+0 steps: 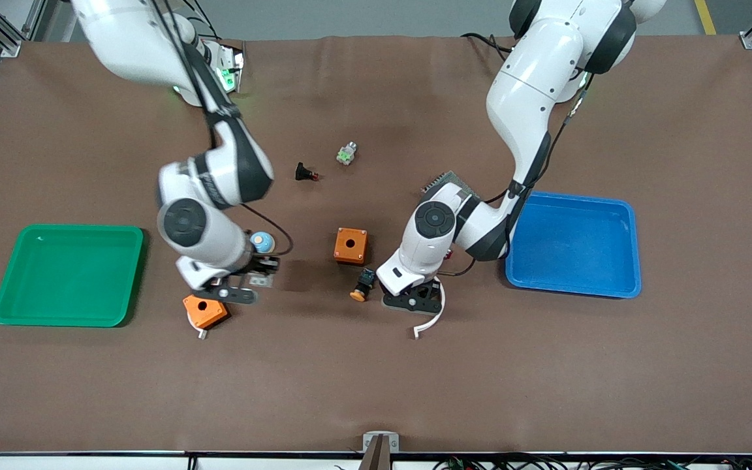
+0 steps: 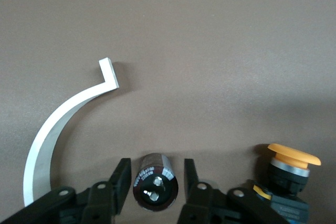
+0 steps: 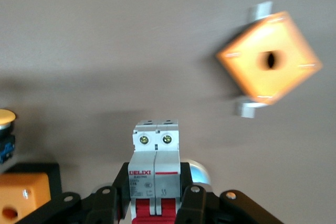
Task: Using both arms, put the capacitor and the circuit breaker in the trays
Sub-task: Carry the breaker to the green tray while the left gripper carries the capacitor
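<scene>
The capacitor (image 2: 155, 182), a dark cylinder with a silvery end face, lies on the brown table between the jaws of my left gripper (image 2: 156, 167). The jaws stand apart, with a gap on each side of it. In the front view the left gripper (image 1: 413, 301) is low over the table beside the black pushbutton and hides the capacitor. My right gripper (image 3: 155, 174) is shut on the white-grey circuit breaker (image 3: 155, 150), with its red levers toward the palm. In the front view the right gripper (image 1: 255, 281) is beside an orange box (image 1: 205, 311).
A green tray (image 1: 4, 307) lies at the right arm's end and a blue tray (image 1: 572, 245) at the left arm's end. Mid-table are a second orange box (image 1: 350, 245), an orange-capped pushbutton (image 1: 363, 285), a white curved strip (image 1: 431, 320), a blue round part (image 1: 262, 242), a red-tipped black part (image 1: 305, 173) and a green-white part (image 1: 346, 153).
</scene>
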Controlling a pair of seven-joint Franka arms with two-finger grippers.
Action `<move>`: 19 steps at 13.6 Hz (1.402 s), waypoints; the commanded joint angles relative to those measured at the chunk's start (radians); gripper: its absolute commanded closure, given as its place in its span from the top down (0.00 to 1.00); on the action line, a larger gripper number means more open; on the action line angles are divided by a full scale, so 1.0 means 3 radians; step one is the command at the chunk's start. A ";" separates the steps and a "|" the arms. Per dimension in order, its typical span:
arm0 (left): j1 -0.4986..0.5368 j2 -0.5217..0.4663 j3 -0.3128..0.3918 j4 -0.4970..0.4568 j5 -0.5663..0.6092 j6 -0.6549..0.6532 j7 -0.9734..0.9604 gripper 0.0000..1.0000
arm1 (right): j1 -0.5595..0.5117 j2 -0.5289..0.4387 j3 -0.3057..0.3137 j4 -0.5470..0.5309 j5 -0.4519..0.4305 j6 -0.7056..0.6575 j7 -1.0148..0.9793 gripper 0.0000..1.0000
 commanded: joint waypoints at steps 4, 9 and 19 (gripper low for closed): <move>0.0004 -0.0125 0.0041 0.0046 0.0054 -0.0259 -0.0191 0.01 | -0.0762 -0.0507 0.0010 -0.0160 -0.0384 -0.0402 -0.1216 0.00; 0.0433 -0.0676 0.0011 -0.0315 0.0044 -0.0760 -0.0120 0.01 | -0.1544 -0.0481 0.0016 -0.0430 -0.0379 0.0006 -0.2425 0.00; 0.1593 -0.2078 0.0000 -0.2564 0.0064 -0.0267 0.1223 0.00 | -0.2011 -0.0134 0.0021 -0.0983 -0.0343 0.0886 -0.3055 0.04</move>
